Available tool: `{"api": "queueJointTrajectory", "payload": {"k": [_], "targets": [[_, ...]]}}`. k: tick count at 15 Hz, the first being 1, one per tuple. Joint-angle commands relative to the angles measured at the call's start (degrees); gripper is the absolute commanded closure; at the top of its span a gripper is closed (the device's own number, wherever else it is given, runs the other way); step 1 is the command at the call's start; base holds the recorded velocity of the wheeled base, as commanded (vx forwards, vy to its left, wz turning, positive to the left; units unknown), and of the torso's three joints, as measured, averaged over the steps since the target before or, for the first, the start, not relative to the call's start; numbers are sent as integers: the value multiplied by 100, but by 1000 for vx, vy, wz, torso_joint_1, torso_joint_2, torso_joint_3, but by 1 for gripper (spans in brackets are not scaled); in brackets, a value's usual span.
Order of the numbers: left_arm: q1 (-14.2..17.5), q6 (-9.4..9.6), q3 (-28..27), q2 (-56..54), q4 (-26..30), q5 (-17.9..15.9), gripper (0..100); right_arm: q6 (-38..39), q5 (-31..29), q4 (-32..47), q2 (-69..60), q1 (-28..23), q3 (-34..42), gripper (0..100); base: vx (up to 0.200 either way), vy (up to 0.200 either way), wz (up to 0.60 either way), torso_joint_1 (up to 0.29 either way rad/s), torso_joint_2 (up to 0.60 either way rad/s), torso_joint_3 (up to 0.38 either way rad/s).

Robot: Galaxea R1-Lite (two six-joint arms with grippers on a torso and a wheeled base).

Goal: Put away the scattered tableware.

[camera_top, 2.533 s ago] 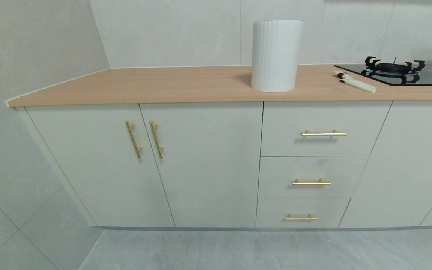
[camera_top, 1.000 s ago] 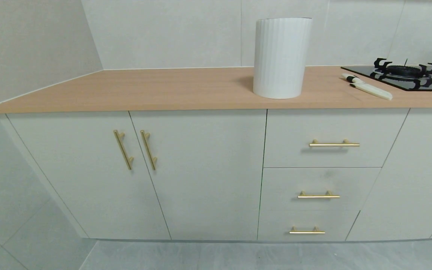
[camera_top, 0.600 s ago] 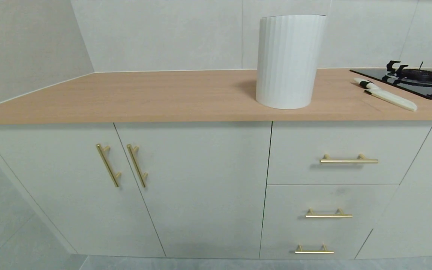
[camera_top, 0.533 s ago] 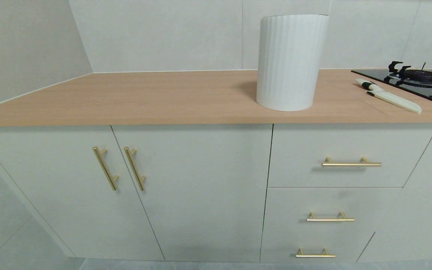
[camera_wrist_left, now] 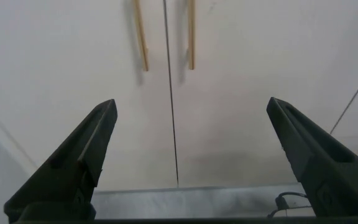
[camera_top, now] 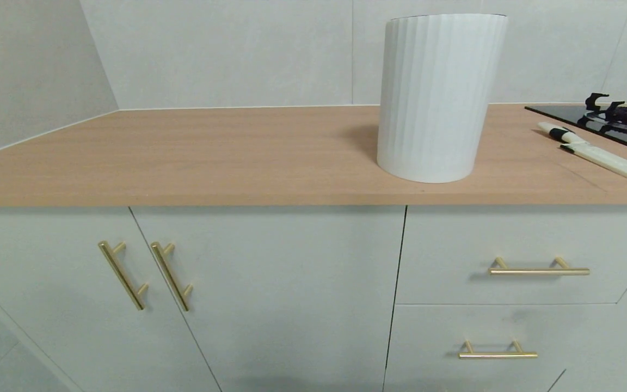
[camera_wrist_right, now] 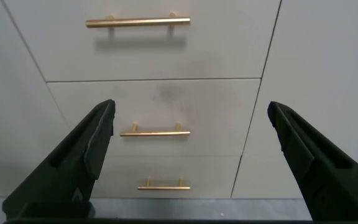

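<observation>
A tall white ribbed container (camera_top: 436, 98) stands upright on the wooden countertop (camera_top: 210, 152). A white knife with a black band (camera_top: 596, 154) lies on the counter to its right, beside the hob. My left gripper (camera_wrist_left: 191, 118) is open and points at the double cabinet doors and their gold handles (camera_wrist_left: 143, 34). My right gripper (camera_wrist_right: 191, 121) is open too, facing the stack of drawers (camera_wrist_right: 157, 102). Both are held low in front of the cabinets with nothing between their fingers.
A black gas hob (camera_top: 618, 120) sits at the counter's right end. Below the counter are two doors with vertical gold handles (camera_top: 145, 275) and drawers with horizontal gold handles (camera_top: 538, 269). Tiled walls close off the back and the left corner.
The head view has drawn closer to the counter and shifted right, so the container and knife look larger. Nothing on the counter has moved.
</observation>
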Motion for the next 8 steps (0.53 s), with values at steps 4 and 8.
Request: {"api": "queueJointTrajectory", "payload": {"k": [4, 8], "targets": [[2, -1, 1, 2, 0, 1, 0, -1, -2, -2, 9, 4, 0, 0, 0, 0, 0, 0, 0, 0], [2, -9, 1, 2, 0, 1, 0, -1, -2, -2, 9, 4, 0, 0, 0, 0, 0, 0, 0, 0]]}}
